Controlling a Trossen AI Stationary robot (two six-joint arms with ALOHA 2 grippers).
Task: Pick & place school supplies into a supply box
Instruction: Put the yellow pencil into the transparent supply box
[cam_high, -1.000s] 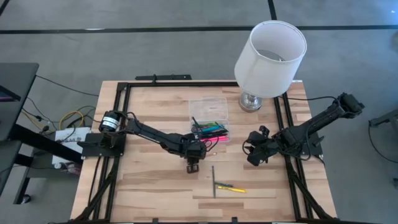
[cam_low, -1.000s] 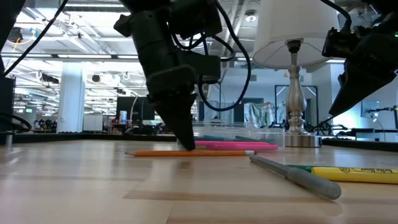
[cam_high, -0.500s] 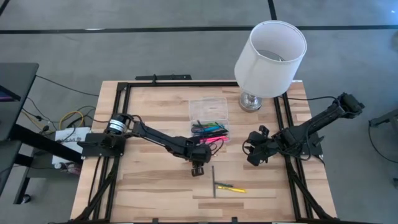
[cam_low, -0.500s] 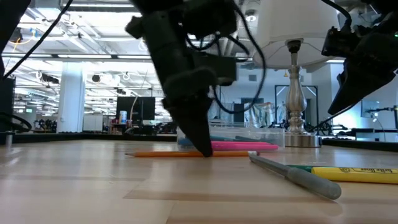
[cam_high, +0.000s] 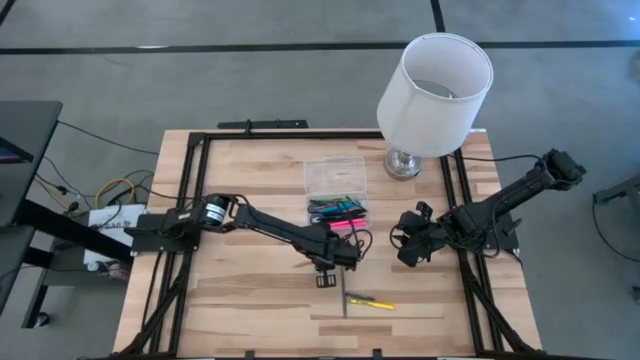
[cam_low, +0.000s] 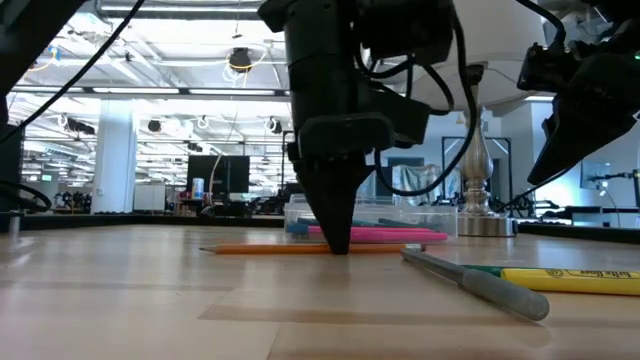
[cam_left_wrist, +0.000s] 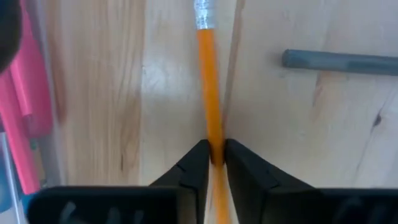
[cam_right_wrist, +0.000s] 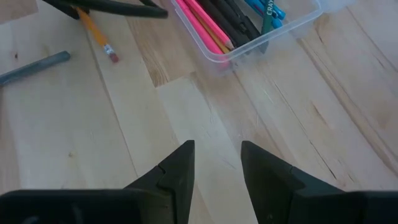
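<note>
Orange pencil (cam_left_wrist: 210, 106) flat on the wood, nipped between dark fingers near mid-length, with grey pen (cam_high: 343, 290) and yellow marker (cam_high: 372, 302) touching nearby, and clear shallow supply box (cam_high: 335, 187) holding pink, green, blue and black pens.

Bare table (cam_high: 240, 290) left of the left gripper (cam_high: 326, 278); lamp (cam_high: 432, 85) blocks the far-right corner.
</note>
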